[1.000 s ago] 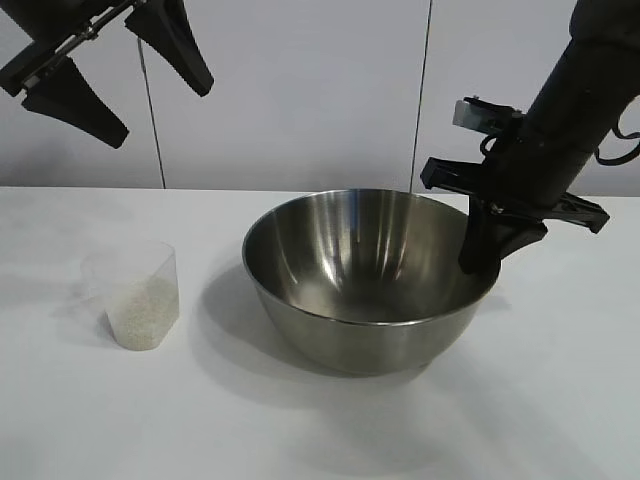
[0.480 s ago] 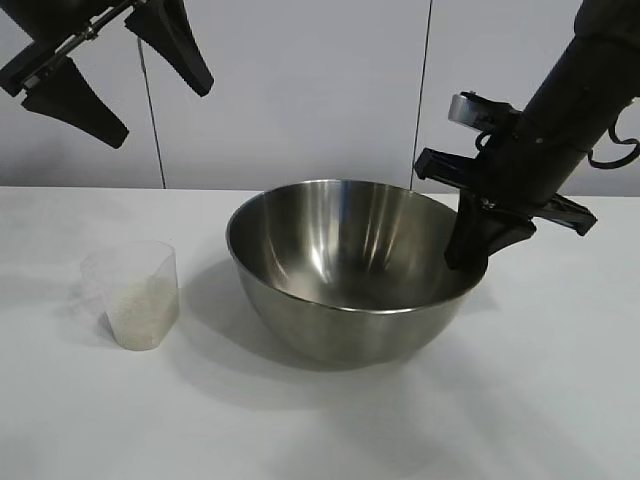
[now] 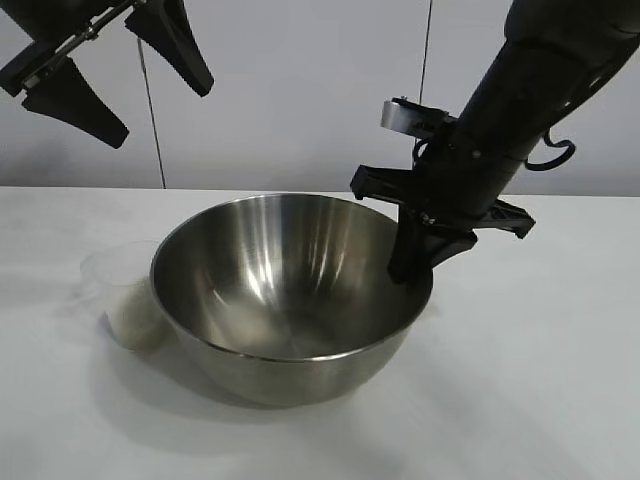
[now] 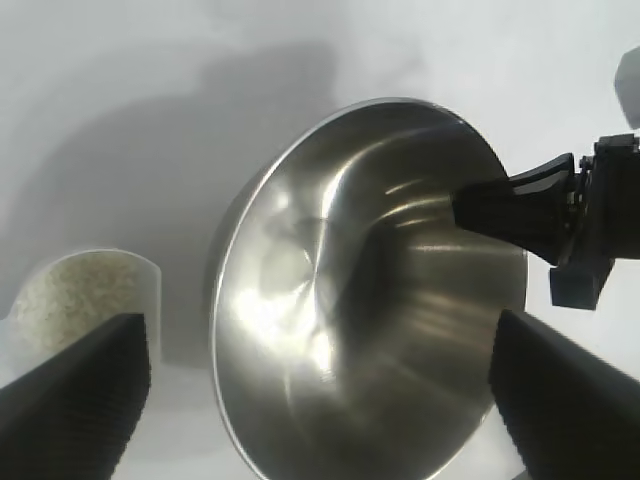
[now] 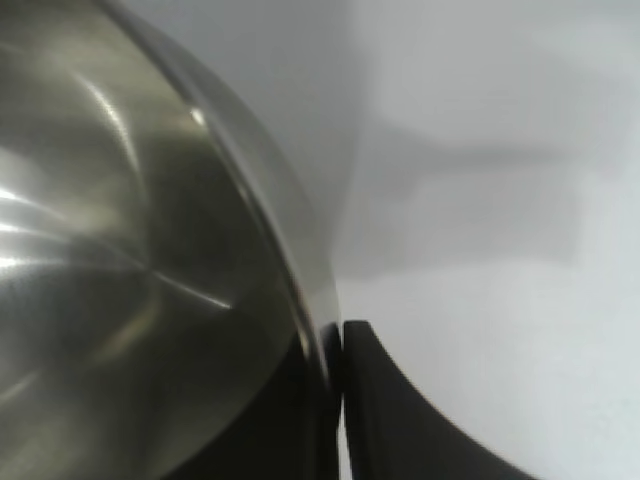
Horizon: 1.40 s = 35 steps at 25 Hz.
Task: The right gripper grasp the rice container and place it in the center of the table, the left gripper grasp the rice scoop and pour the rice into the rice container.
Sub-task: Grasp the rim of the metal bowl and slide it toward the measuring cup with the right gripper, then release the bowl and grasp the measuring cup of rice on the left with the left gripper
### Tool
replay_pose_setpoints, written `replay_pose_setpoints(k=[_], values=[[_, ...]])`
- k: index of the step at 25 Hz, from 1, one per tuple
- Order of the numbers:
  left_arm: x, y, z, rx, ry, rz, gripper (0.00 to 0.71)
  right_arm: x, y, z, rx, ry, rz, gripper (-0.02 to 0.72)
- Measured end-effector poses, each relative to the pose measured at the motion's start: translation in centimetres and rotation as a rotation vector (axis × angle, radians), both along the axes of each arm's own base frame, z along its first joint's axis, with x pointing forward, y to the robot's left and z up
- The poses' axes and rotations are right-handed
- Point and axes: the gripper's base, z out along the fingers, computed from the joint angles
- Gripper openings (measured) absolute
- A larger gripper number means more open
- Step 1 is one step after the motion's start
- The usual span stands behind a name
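The rice container (image 3: 280, 290) is a large shiny steel bowl near the middle of the table (image 3: 530, 400), its rim tipped toward the viewer. My right gripper (image 3: 405, 268) is shut on its right rim, one finger inside and one outside; the wrist view shows the rim (image 5: 290, 270) pinched between the right gripper's (image 5: 335, 335) fingers. The rice scoop (image 3: 120, 290), a clear plastic cup holding white rice (image 4: 75, 290), stands just left of the bowl, partly hidden behind it. My left gripper (image 3: 160, 115) hangs high at the upper left, open and empty, looking down on the bowl (image 4: 370, 300).
A pale panelled wall (image 3: 300, 90) runs behind the table. Bare white tabletop lies in front of and to the right of the bowl.
The right gripper has carried the bowl leftward, and the bowl now tips forward and covers part of the scoop. The left gripper has not moved.
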Motion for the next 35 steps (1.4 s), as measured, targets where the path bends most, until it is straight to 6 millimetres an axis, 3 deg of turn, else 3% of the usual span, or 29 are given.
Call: replay_pose_setpoints(k=[8, 10, 12, 15, 16, 18, 22, 25, 28, 32, 35], values=[[0.0, 0.0, 0.0, 0.000, 0.000, 0.000, 0.663, 0.2, 0.2, -0.8, 0.001, 0.016, -0.022, 0.026], [0.0, 0.0, 0.0, 0.000, 0.000, 0.000, 0.663, 0.4, 0.3, -0.6, 0.007, 0.017, -0.032, 0.089], [0.0, 0.0, 0.0, 0.000, 0.000, 0.000, 0.663, 0.6, 0.4, 0.0, 0.010, 0.019, -0.026, 0.236], [0.0, 0.0, 0.0, 0.000, 0.000, 0.000, 0.663, 1.1, 0.6, 2.1, 0.015, -0.007, 0.000, 0.524], [0.0, 0.0, 0.0, 0.000, 0.000, 0.000, 0.663, 1.4, 0.6, 3.3, 0.019, -0.032, 0.009, 0.577], [0.0, 0.0, 0.0, 0.000, 0.000, 0.000, 0.663, 1.9, 0.7, 6.2, 0.023, -0.088, 0.024, 0.623], [0.0, 0.0, 0.0, 0.000, 0.000, 0.000, 0.663, 3.0, 0.0, 10.8, -0.055, -0.170, 0.024, 0.644], [0.0, 0.0, 0.0, 0.000, 0.000, 0.000, 0.663, 4.0, -3.2, 12.6, -0.148, -0.173, -0.021, 0.635], [0.0, 0.0, 0.0, 0.000, 0.000, 0.000, 0.663, 4.9, -9.4, 13.3, -0.227, -0.143, -0.121, 0.614], [0.0, 0.0, 0.0, 0.000, 0.000, 0.000, 0.663, 4.7, -18.4, 13.3, -0.267, -0.091, -0.259, 0.607], [0.0, 0.0, 0.0, 0.000, 0.000, 0.000, 0.663, 3.7, -22.7, 14.1, -0.198, -0.099, -0.353, 0.601]])
